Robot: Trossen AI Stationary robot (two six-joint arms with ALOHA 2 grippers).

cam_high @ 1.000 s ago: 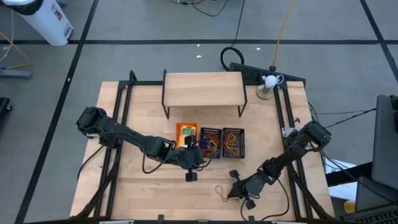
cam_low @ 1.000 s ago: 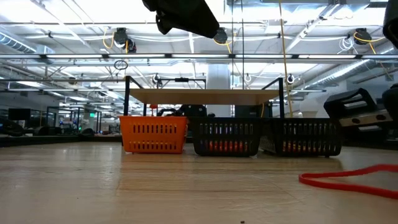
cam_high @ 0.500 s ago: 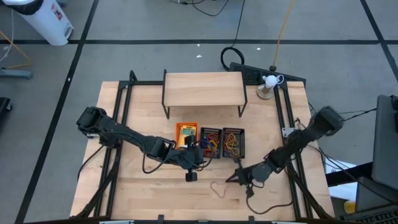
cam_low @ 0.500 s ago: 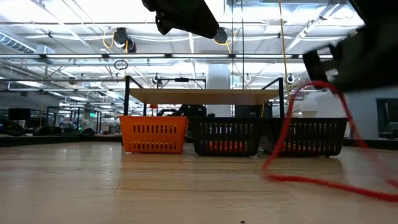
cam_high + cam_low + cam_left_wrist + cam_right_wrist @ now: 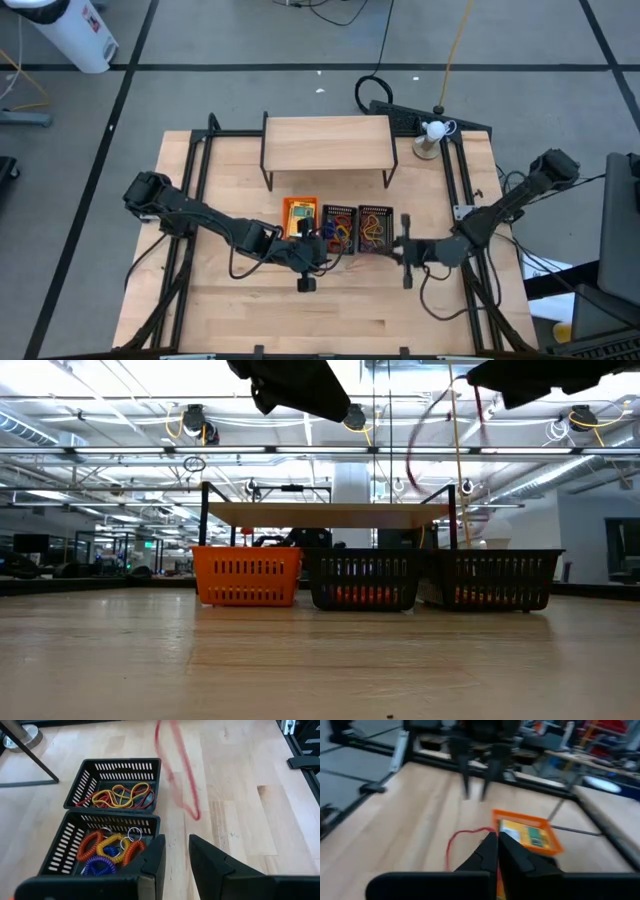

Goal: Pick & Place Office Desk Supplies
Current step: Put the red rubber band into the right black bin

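The right gripper had its jaws pressed together on a thin red rubber-band loop, which hung in the air at 3 o'clock of the black mesh rectangular tray filled with rubber bands. The left gripper hovered at 6 o'clock of the second black mesh tray, its jaws slightly spread and empty. The small orange plastic tray with a yellow-and-green crayon box stood at 9 o'clock of that tray.

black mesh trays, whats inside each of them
The farther black mesh tray holds yellow, orange and red rubber bands. The nearer black mesh tray holds spiral coil loops in orange, yellow and purple, with small rings. The left pincer covers its near edge.
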